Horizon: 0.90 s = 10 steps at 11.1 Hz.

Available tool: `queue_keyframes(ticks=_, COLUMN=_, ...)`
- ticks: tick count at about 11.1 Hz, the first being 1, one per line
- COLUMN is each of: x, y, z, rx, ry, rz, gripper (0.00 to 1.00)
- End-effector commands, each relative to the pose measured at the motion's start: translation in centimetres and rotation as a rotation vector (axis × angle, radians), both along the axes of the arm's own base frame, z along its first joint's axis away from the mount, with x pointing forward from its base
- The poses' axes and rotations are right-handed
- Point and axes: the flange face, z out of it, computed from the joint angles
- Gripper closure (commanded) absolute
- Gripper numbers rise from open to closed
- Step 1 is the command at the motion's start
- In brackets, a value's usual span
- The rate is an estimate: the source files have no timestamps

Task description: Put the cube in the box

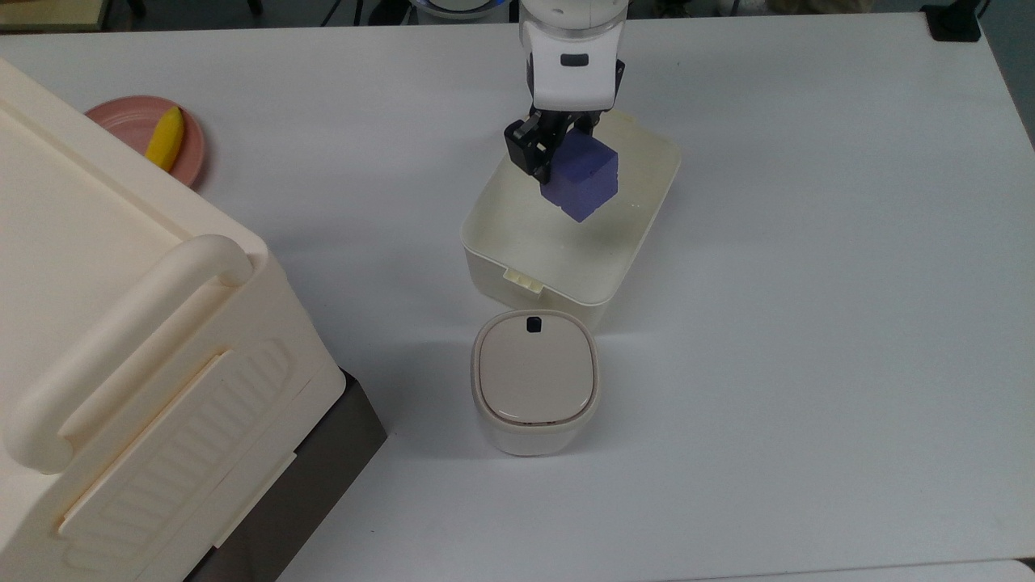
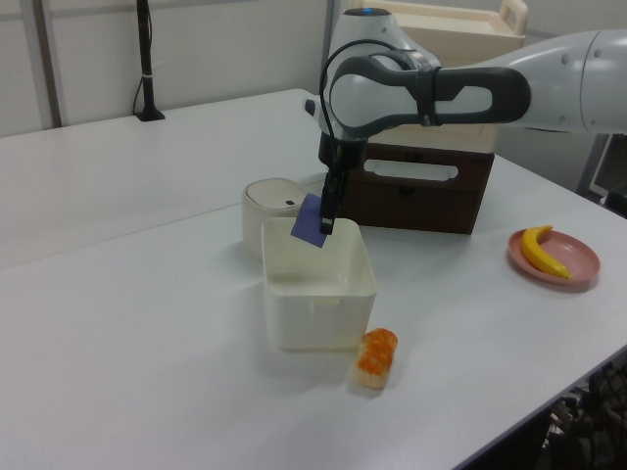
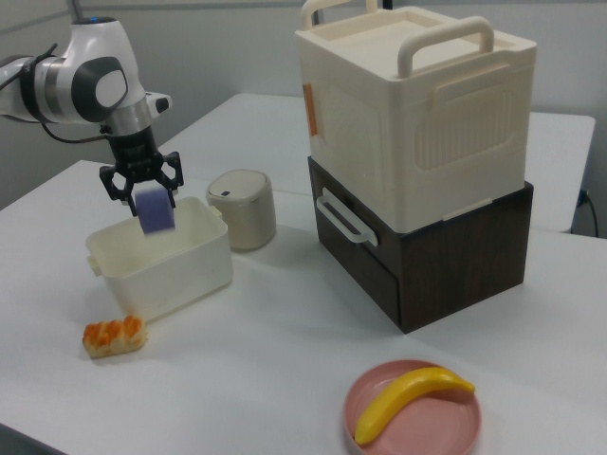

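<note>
- The cube (image 1: 580, 185), purple-blue, hangs in the air above the open top of the box (image 1: 645, 229), tilted with one corner pointing down, not touching the box floor.
- The gripper (image 1: 558, 149) lets go of the cube from above, its dark fingers (image 1: 524, 153) opening away from opposite faces; the right view has the cube (image 3: 155, 209) between the fingers, its lower part level with the box rim (image 3: 167, 247).
- In the top view the cube sits over the box's 12 o'clock half, toward the far wall.
- The box, a cream-white tub, stands on the white desk (image 1: 808, 283) near the middle of the top view.
- A small lidded bin (image 1: 534, 381) with a dark button stands just beside the box at its 6 o'clock in the top view.
- A large ribbed cream case (image 1: 121, 364) with a handle rests on a dark brown crate (image 3: 446, 256), at 8 o'clock from the box in the top view.
- A pink plate (image 1: 129, 121) carrying a banana (image 1: 165, 139) lies at 9 o'clock, well apart from the box.
- An orange food piece (image 2: 376, 357) lies on the desk close beside the box's near corner in the left view.
</note>
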Motion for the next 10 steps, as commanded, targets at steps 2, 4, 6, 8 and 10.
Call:
queue_keyframes(ticks=2, x=-0.2, y=0.2, z=0.7, rx=0.008, ry=0.002, rz=-0.007, gripper=0.00)
queue_keyframes(ticks=4, x=-0.2, y=0.1, z=1.0, rx=0.013, ry=-0.002, rz=-0.031, gripper=0.00)
queue_keyframes(ticks=6, x=-0.1, y=-0.2, z=1.5, rx=0.016, ry=-0.010, rz=-0.204, gripper=0.00)
queue_keyframes(ticks=8, x=-0.1, y=-0.9, z=2.9, rx=0.022, ry=-0.028, rz=-0.462, gripper=0.00)
queue_keyframes(ticks=10, x=0.8, y=-6.5, z=5.9, rx=0.030, ry=-0.086, rz=-0.798, gripper=0.00)
